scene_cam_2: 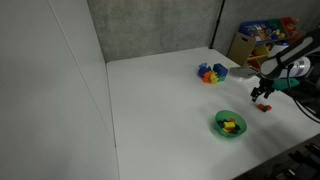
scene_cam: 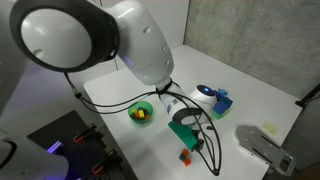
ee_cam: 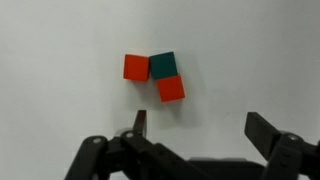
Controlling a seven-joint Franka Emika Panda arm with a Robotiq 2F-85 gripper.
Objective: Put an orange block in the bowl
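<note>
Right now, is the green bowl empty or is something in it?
Not empty. In both exterior views yellow and orange blocks lie inside the bowl.

Worktop (scene_cam_2: 160,100) bearing: bowl (scene_cam_2: 218,123) with several small pieces (scene_cam_2: 230,125) in it; cluster of blocks (scene_cam_2: 211,72) behind the bowl; three blocks (ee_cam: 160,70) touching, two side by side, the third nearer the tool (ee_cam: 200,135), beside the bowl yet well apart, apparently just under the tool.

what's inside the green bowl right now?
Yellow and orange blocks lie in the bowl, in both exterior views. Anything beneath the blocks or behind the near rim is hidden.
</note>
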